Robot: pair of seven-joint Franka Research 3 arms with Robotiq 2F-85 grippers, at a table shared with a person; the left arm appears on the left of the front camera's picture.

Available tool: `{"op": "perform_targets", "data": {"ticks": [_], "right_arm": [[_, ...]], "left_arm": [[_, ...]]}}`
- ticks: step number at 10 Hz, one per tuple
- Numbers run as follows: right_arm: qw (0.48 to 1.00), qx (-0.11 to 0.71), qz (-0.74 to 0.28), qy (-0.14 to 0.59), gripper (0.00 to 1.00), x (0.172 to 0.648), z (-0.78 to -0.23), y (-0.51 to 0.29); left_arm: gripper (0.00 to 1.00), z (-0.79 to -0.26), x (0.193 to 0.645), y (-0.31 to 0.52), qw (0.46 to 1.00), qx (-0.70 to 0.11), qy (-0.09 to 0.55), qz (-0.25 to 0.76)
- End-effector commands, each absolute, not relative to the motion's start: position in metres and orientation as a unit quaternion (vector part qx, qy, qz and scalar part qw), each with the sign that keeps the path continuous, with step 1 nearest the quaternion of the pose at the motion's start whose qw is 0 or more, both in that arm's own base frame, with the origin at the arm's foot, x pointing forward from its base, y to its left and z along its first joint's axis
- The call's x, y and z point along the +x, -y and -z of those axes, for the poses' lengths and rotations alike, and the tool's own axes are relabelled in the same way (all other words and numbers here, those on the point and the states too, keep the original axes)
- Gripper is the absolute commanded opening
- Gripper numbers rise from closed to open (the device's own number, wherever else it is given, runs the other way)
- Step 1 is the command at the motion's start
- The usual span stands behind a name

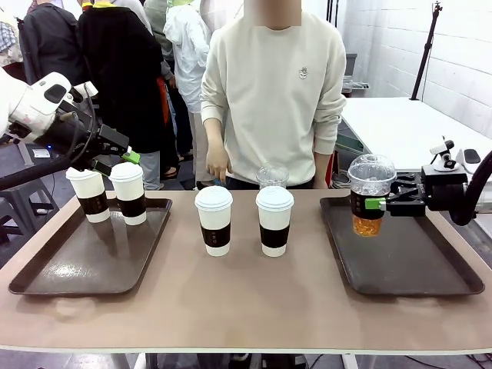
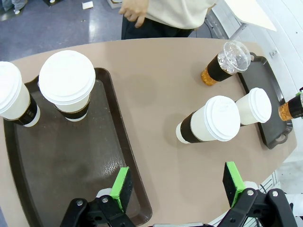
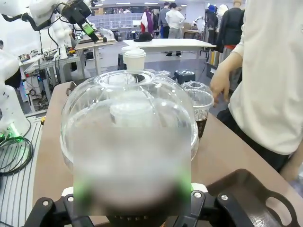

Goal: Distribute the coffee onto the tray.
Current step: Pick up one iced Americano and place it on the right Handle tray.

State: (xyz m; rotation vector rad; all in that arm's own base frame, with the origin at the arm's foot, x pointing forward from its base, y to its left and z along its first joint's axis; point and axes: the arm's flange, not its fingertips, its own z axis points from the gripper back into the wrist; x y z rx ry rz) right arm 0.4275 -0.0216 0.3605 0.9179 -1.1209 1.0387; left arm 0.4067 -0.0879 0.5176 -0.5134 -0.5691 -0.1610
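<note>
Two white lidded cups with brown sleeves (image 1: pixel 127 192) (image 1: pixel 89 194) stand at the far end of the left tray (image 1: pixel 84 265). My left gripper (image 1: pixel 114 159) hovers just above them, open and empty (image 2: pixel 177 187). Two more white cups (image 1: pixel 214 221) (image 1: pixel 274 221) stand mid-table, with a clear iced coffee cup (image 1: pixel 272 177) behind them near the person. My right gripper (image 1: pixel 367 204) is shut on the other dome-lidded iced coffee (image 3: pixel 128 137), held over the far left corner of the right tray (image 1: pixel 407 265).
The person stands at the far edge of the table, one hand (image 1: pixel 218 164) hanging near the table edge. Both dark trays have bare room toward the front. Other people stand behind at the back left.
</note>
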Motion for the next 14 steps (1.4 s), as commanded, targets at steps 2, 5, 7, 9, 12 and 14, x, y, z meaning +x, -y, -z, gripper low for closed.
{"op": "perform_targets", "data": {"ticks": [2, 5, 7, 9, 12, 14], "right_arm": [[0.632, 0.392, -0.463, 0.483, 0.8, 0.441, -0.348, 0.047], [0.624, 0.424, -0.447, 0.481, 0.8, 0.433, -0.317, 0.081], [0.624, 0.432, -0.448, 0.473, 0.8, 0.424, -0.303, 0.089], [0.602, 0.441, -0.473, 0.468, 0.8, 0.419, -0.29, 0.084], [0.574, 0.44, -0.506, 0.471, 0.8, 0.419, -0.27, 0.075], [0.572, 0.44, -0.512, 0.466, 0.8, 0.42, -0.26, 0.072]], "left_arm": [[1.0, -0.517, 0.407, 0.087, 0.923, -0.258, 0.275, 0.078], [1.0, -0.517, 0.407, 0.087, 0.923, -0.258, 0.275, 0.078], [1.0, -0.517, 0.407, 0.087, 0.923, -0.258, 0.275, 0.078], [1.0, -0.517, 0.407, 0.087, 0.923, -0.258, 0.275, 0.078], [1.0, -0.517, 0.407, 0.087, 0.923, -0.258, 0.275, 0.078], [1.0, -0.517, 0.407, 0.087, 0.923, -0.258, 0.275, 0.078]]}}
